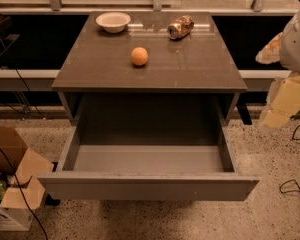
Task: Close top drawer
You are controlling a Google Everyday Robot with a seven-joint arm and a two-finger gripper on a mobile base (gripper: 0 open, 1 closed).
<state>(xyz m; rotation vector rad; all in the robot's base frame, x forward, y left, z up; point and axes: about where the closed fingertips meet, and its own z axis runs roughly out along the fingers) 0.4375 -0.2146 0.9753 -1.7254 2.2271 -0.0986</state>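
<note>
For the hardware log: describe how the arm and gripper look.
At the right edge, beside the table, the arm is a rounded white shell; the gripper below it looks pale yellow and blocky. No markings or cables show on either.

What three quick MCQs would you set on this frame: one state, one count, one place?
1. The top drawer is:
A) shut
B) pulled out, empty
C) pulled out, full

2. Things on the tabletop:
A) one
B) three
C) five

3. The gripper is:
A) inside the top drawer
B) resting on the tabletop
C) right of the tabletop, apart from it

Key:
1 B: its bare floor shows.
2 B: a bowl, an orange and a can.
3 C: it hangs at the right edge of the camera view, off the top drawer.
</note>
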